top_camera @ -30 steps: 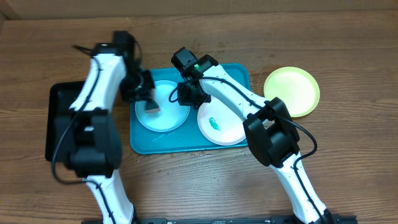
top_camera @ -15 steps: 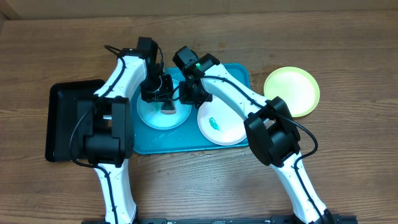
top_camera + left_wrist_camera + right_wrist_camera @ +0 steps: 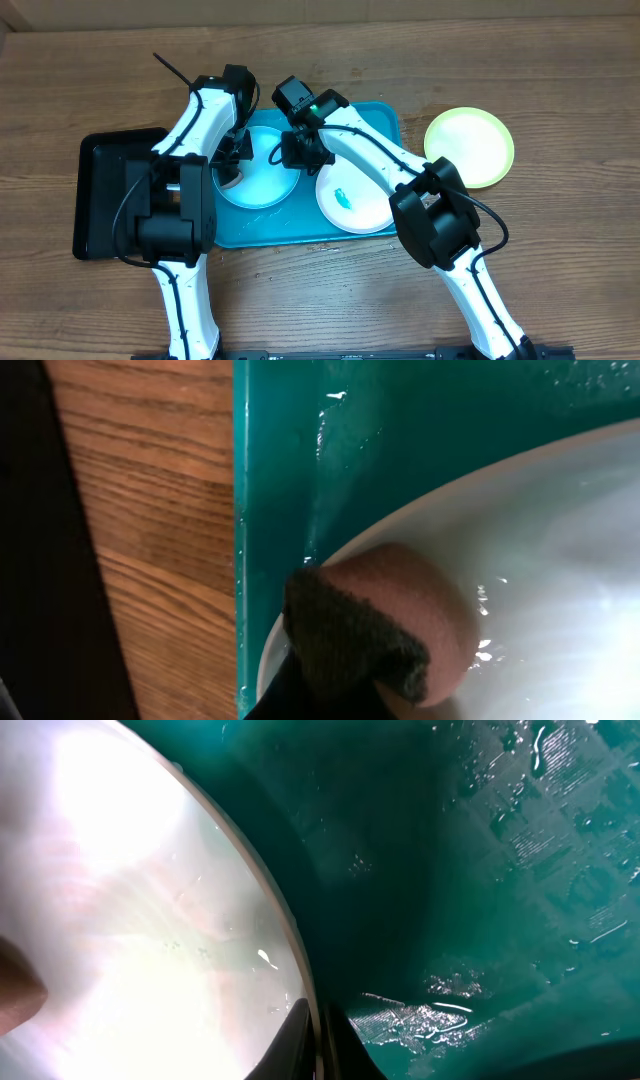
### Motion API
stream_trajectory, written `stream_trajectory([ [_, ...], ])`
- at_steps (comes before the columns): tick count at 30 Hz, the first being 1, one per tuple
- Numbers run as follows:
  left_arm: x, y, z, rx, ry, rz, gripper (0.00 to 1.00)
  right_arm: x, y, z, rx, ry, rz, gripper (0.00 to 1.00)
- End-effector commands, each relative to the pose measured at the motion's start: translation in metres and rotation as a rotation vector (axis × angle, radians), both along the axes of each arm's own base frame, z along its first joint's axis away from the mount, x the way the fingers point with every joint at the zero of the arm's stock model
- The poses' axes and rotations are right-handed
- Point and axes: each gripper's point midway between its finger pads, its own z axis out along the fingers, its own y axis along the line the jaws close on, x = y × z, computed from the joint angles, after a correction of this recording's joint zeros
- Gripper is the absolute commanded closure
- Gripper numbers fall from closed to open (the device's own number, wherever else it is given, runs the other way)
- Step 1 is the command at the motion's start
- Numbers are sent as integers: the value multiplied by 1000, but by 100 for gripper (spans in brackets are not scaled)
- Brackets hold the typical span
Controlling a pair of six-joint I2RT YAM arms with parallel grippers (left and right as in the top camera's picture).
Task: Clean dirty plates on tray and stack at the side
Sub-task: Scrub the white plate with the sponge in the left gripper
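The light blue plate (image 3: 262, 182) lies at the left of the turquoise tray (image 3: 385, 120). My left gripper (image 3: 232, 163) is shut on a brown sponge with a dark scouring side (image 3: 385, 622), pressed on the plate's left edge (image 3: 540, 560). My right gripper (image 3: 300, 150) is shut on the plate's right rim, one finger on each side (image 3: 320, 1045). The white plate (image 3: 352, 200) with a green smear lies at the tray's right. The yellow-green plate (image 3: 470, 146) lies on the table right of the tray.
A black tray (image 3: 108, 195) sits on the wooden table left of the turquoise tray, and its edge shows in the left wrist view (image 3: 20, 510). The tray floor (image 3: 490, 870) is wet with droplets. Both arms crowd over the tray's left half.
My left gripper has swept the sponge from the plate's middle back to its left edge. The right gripper has kept its hold on the plate's rim.
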Motion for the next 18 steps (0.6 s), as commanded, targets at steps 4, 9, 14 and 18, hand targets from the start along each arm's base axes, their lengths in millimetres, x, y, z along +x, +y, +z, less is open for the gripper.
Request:
stream_trajectory([
  [4,17,13,12,-28,-29,62,96,8,-26,-10,-93,-11,-42,96],
  [9,32,-76,18,-557,-43,-103,96,9,-26,-10,-91,-15,-43,96],
  [14,24,-118,24,-792,-25,-144,96,10,-24,-10,-86,-20,-43,96],
  [18,13,-116,14,-758,14,-186,96,11,-24,-10,-84,-23,-43,96],
])
